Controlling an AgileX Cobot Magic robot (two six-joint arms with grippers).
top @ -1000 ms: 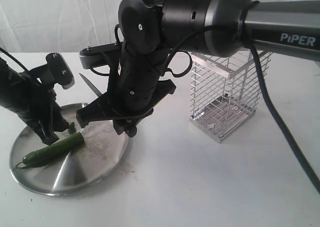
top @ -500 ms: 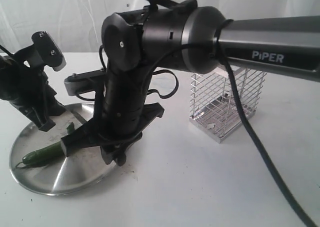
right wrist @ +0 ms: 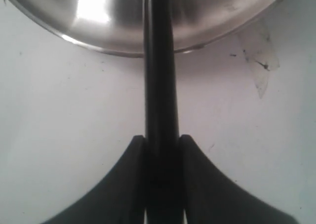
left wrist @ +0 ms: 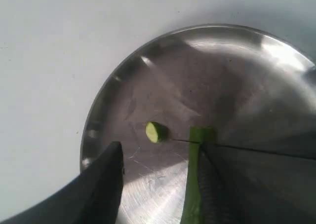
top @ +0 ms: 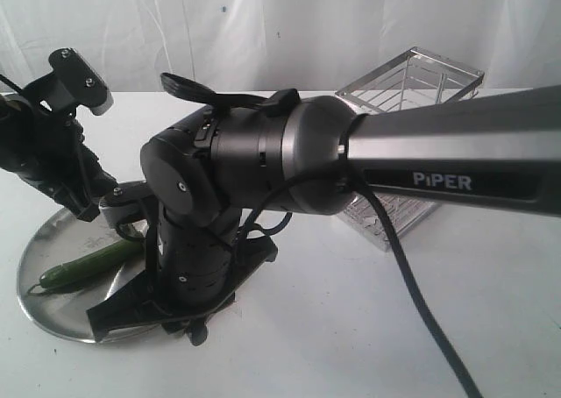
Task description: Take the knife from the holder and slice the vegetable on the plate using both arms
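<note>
While left hand [top: 79, 207] hangs wide open, right hand [right wrist: 162, 141] clamps knife [right wrist: 160, 86] handle.

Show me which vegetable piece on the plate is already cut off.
The small round slice, pale cut face showing, lying loose on the plate. The other piece is the long green vegetable beside it.

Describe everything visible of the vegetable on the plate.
The vegetable is slender, dark green, with a thin curled stem at one end, lying flat on the steel plate. Its other end is cut square; a small pale-faced slice lies apart from it. The knife blade crosses it near that end.
</note>
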